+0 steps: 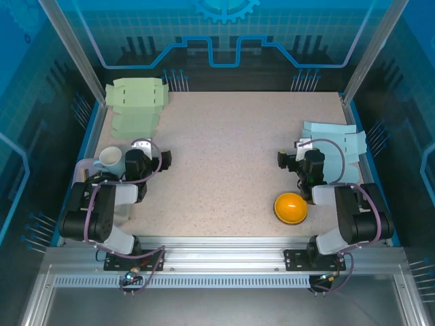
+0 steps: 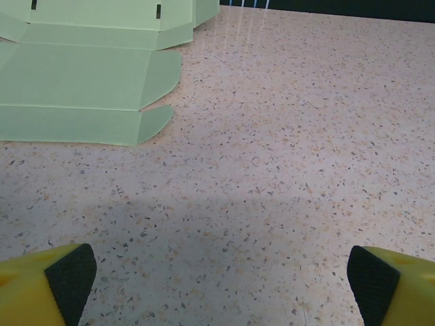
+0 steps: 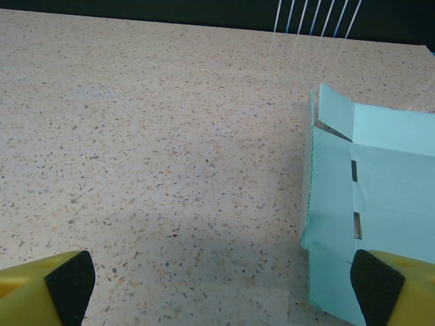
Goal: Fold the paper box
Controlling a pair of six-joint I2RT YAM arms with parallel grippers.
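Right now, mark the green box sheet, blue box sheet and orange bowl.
green box sheet (image 1: 136, 95): top view, centre panel.
blue box sheet (image 1: 345, 144): top view, centre panel.
orange bowl (image 1: 291, 206): top view, dome centre.

Bright, even overhead light; sharp focus

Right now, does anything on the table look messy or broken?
Nothing looks broken or spilled. The flat light blue paper box sheets lie a bit crooked, fanned out and reaching the right rim of the speckled table, and one flap sticks up. The flat pale green paper sheets lie flat.
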